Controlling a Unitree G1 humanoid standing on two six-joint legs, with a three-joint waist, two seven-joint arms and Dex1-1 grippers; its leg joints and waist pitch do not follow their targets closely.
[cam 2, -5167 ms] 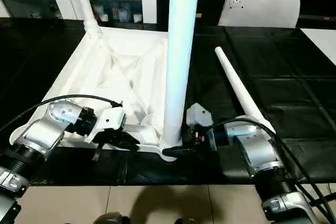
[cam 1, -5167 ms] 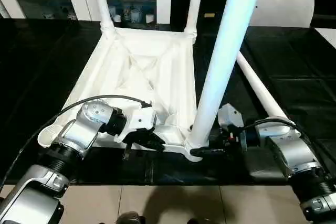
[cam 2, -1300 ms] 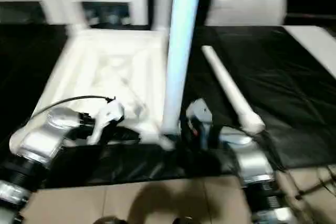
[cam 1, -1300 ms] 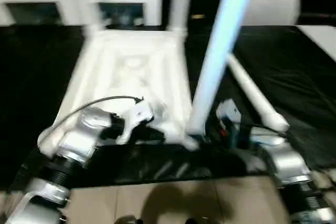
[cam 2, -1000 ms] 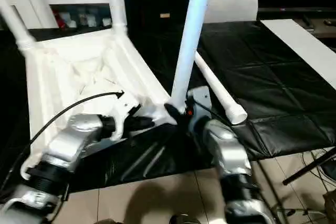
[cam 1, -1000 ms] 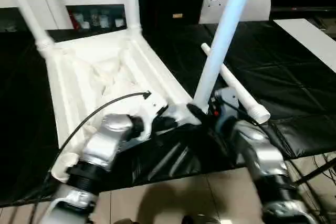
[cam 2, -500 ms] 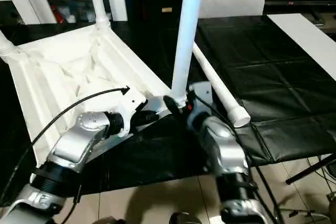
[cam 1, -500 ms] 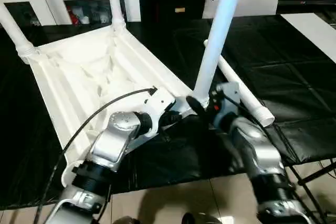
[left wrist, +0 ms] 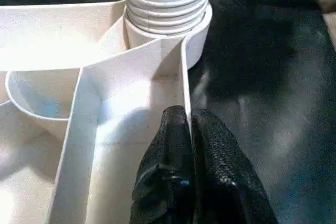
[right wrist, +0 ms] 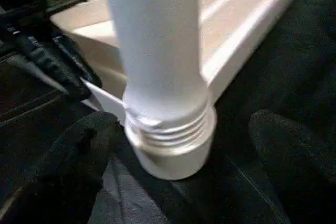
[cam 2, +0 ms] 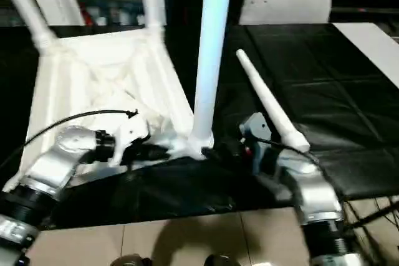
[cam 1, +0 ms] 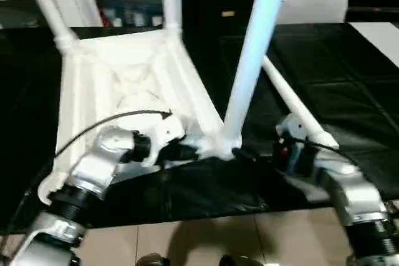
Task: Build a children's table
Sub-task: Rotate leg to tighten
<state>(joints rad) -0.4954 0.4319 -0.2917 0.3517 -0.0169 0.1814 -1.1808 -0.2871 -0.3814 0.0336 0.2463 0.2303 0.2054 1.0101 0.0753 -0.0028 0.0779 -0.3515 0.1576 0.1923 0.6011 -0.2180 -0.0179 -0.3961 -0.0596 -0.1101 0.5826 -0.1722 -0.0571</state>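
Two claws: left claw (left wrist: 190,129) pinches table (cam 1: 118,85) rim.

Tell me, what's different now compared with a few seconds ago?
The right gripper has let go of the near leg: its fingers, earlier closed at the leg's base, now stand wide on either side of it. The left gripper stays pinched on the tabletop's rim. Three legs stay standing in their sockets; the loose leg still lies on the black cover.

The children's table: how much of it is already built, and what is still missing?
Three legs stand in corner sockets of the upturned table top, including the near leg. The left gripper pinches the top's rim; the right gripper stands open around the near leg's base. One loose leg lies on the black cloth.
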